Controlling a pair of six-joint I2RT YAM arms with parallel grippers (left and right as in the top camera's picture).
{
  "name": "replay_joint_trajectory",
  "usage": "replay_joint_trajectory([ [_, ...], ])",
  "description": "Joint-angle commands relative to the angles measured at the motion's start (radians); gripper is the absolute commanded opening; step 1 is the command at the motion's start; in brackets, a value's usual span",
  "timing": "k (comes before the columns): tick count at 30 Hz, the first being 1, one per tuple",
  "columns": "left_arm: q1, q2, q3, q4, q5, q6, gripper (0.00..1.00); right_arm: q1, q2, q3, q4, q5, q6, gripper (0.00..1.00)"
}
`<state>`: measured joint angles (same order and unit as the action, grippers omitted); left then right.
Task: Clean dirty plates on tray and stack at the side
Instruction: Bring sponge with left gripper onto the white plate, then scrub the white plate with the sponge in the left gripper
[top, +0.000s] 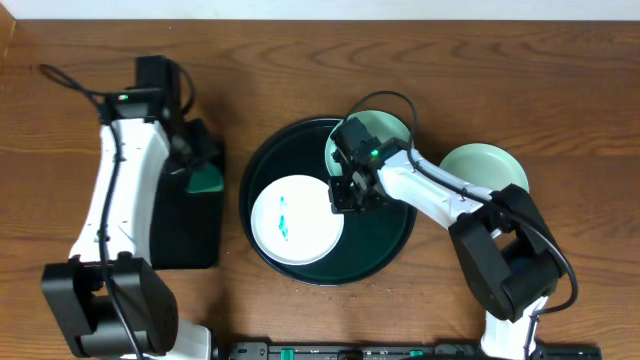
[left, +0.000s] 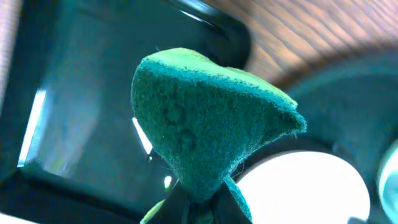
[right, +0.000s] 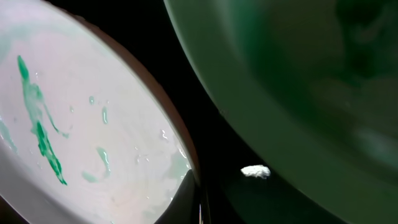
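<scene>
Overhead view: a large round dark green-black glossy tray (top: 385, 225) sits mid-tabletop, towards the front edge of the wooden tabletop (top: 320, 60). A smaller black rectangular tray (top: 190, 235) lies beside it on the left-edge side, not touching.

Contents of the round tray: a white round plate with a teal smear (top: 295, 220) lies flat in its left half. A pale mint-green plate (top: 385, 135) sits at the far-right rim, partly under the right arm; I cannot tell if it lies flat. A third mint-green plate (top: 490, 168) rests on bare tabletop off the tray's right side.

The right gripper (top: 350, 192) hangs over the round tray between the two plates there, fingers closed on the white plate's right rim.

Left wrist view only: the left gripper (left: 198, 208) pinches the lower corner of a green wedge-shaped sponge (left: 205, 124), above the rectangular tray.

Right wrist view only: the smear is thin streaks with water droplets. A small white speck (right: 255, 171) lies on the dark tray floor between the plates.
</scene>
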<state>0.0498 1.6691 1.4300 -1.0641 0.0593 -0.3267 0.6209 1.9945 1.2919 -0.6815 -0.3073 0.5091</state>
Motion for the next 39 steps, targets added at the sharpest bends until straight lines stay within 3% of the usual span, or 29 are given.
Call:
replay_joint_trajectory([
  [1,-0.07,0.003,-0.018,-0.011,0.078,0.02,0.07,-0.027,0.045,0.029,0.007,0.007,0.023,0.01],
  [8,-0.232,0.003,-0.142,0.037,0.124,-0.013,0.07,-0.046,0.053,0.029,0.007,-0.027,0.018,0.01],
  [16,-0.355,0.003,-0.377,0.267,0.124,-0.095,0.07,-0.044,0.053,0.029,0.008,-0.027,0.017,0.01],
  [28,-0.393,0.083,-0.457,0.443,0.035,-0.143,0.07,-0.043,0.053,0.029,0.009,-0.038,0.01,0.01],
  [30,-0.394,0.095,-0.457,0.458,0.106,-0.08,0.07,-0.043,0.053,0.029,0.009,-0.038,0.009,0.01],
  [35,-0.394,0.095,-0.457,0.512,0.483,0.186,0.07,-0.043,0.053,0.029,0.01,-0.042,0.006,0.01],
  [39,-0.393,0.095,-0.457,0.535,0.489,0.185,0.07,-0.043,0.053,0.029,0.009,-0.042,0.006,0.01],
])
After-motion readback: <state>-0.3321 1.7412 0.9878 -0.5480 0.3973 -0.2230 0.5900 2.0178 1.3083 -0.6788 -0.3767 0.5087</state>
